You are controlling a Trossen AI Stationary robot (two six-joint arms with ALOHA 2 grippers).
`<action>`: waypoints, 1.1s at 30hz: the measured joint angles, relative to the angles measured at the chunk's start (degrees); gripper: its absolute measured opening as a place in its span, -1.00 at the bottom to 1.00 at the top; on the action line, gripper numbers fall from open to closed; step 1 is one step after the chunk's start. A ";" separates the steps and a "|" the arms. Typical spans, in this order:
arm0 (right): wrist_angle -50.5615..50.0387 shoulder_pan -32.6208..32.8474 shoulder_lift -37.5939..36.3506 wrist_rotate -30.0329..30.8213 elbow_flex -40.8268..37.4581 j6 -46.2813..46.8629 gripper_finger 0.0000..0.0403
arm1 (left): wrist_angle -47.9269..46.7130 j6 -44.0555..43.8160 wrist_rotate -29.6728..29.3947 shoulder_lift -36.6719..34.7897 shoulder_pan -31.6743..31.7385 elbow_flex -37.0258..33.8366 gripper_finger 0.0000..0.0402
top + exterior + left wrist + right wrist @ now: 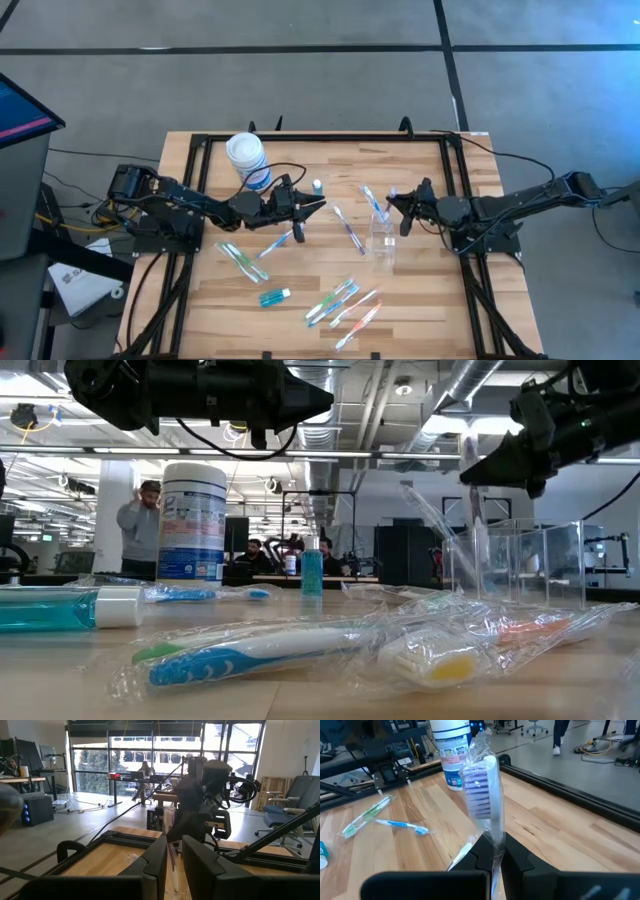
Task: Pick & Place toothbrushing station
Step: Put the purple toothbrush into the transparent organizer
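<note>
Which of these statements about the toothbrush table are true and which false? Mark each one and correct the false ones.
1. The right gripper is shut on a wrapped toothbrush. True.
2. The white canister lies tipped on its side. False: it stands upright.
3. Several wrapped toothbrushes lie on the wooden table. True.
4. The left gripper rests flat on the table. False: the low view shows it held above the tabletop.
5. A teal tube lies on the table. True.

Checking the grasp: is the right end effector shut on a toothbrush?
Yes. The right end effector pinches a wrapped toothbrush, bristle head sticking out beyond its fingers, above the table.
</note>
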 joint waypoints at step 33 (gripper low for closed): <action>5.54 0.00 7.60 0.01 -2.73 3.30 -0.89 | -0.02 -0.01 0.00 0.04 -0.01 0.04 -0.74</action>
